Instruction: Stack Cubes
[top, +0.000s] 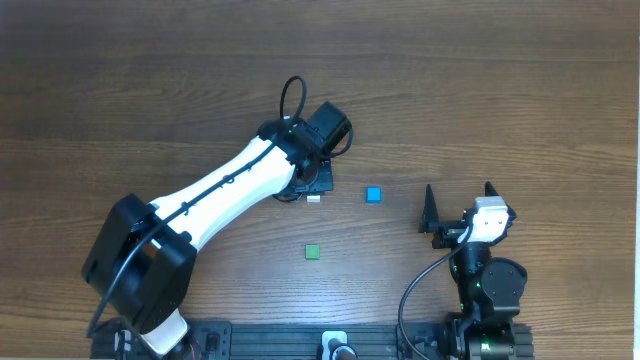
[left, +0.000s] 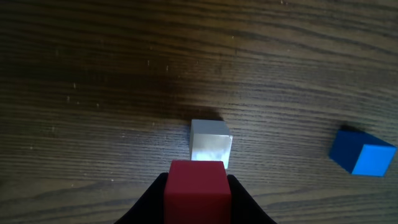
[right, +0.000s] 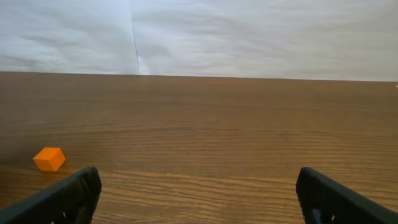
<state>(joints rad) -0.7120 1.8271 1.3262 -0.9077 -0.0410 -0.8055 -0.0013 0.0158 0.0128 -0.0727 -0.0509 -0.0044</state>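
Left tool (left: 196, 202) clamps a red cube (left: 196, 177), its lower part cut off, close to a white cube (left: 211, 143) on the brown wood-grain worktop (left: 93, 74). I see my right tool (right: 199, 199) spread wide. Blue cube (left: 362, 152), green cube (top: 312, 252) and orange cube (right: 49, 158) lie apart. A pale wall (right: 249, 37) stands behind.

Red cube (left: 196, 186) held near white cube (left: 211, 144); blue cube (top: 373, 194), green cube (top: 312, 252) apart.
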